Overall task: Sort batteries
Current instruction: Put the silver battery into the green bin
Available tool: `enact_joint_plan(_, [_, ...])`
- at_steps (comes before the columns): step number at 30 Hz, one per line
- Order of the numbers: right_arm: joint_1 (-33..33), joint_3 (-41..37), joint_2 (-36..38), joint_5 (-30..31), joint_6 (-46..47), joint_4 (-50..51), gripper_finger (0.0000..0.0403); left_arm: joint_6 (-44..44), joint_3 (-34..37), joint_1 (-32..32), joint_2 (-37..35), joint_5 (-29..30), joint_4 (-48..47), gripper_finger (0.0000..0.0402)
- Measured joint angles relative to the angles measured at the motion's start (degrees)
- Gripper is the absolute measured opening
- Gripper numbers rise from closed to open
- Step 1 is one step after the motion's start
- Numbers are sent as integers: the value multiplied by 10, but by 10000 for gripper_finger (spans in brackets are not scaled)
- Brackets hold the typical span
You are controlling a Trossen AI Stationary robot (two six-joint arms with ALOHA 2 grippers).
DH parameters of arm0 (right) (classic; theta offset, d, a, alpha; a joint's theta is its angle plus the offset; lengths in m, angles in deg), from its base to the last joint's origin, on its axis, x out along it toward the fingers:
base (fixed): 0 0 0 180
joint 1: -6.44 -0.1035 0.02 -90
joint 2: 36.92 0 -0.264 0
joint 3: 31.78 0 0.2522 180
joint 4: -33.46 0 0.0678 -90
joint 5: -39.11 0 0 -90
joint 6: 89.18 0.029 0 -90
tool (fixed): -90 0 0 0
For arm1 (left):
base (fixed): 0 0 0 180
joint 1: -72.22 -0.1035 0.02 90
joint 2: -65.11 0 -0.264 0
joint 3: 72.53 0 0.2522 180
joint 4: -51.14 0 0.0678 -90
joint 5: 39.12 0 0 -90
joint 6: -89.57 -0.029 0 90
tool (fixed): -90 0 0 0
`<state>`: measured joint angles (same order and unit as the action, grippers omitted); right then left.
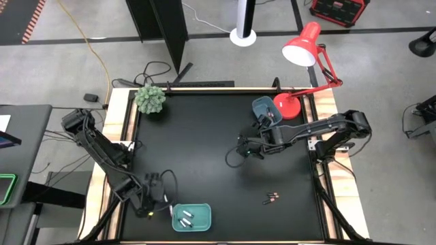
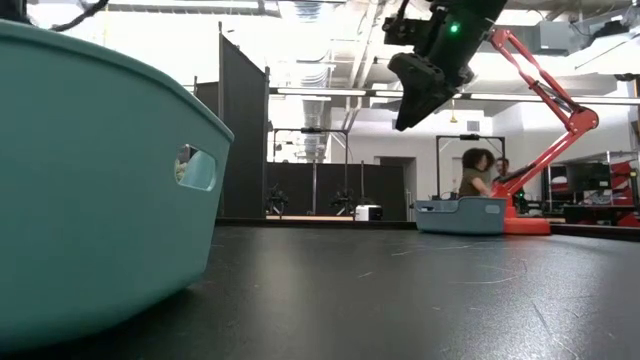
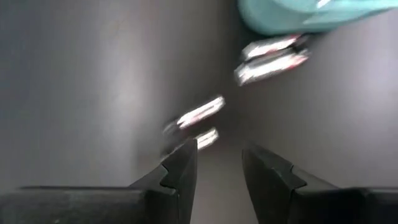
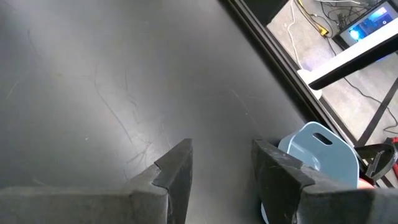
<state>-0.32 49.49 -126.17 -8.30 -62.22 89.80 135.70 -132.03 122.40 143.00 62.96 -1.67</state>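
The left gripper (image 3: 219, 163) sits at the lower left of the overhead frame, fingers spread with nothing between them, just beside the teal tray (image 1: 202, 219), which holds whitish batteries (image 1: 186, 218). The right gripper (image 4: 222, 155) hangs above mid-table, fingers also apart and empty. A few dark batteries (image 1: 272, 198) lie on the black table (image 1: 197, 136) toward the lower right. A blue tray (image 1: 259, 105) and a red lamp (image 1: 303, 45) stand at the upper right, a small green plant (image 1: 150, 99) at the upper left. A person (image 2: 476, 170) shows in the room behind.

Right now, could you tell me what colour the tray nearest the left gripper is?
Teal; the tray shows best in the high view, beside the left gripper.
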Motion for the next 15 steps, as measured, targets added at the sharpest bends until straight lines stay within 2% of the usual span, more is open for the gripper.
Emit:
enact_joint_plan(7, [0,0,0,0,-3,-16,177,-13,0,0,6,17,-23,122])
enact_joint_plan(15, [0,0,0,0,-4,-15,177,-60,0,-8,74,3,-16,122])
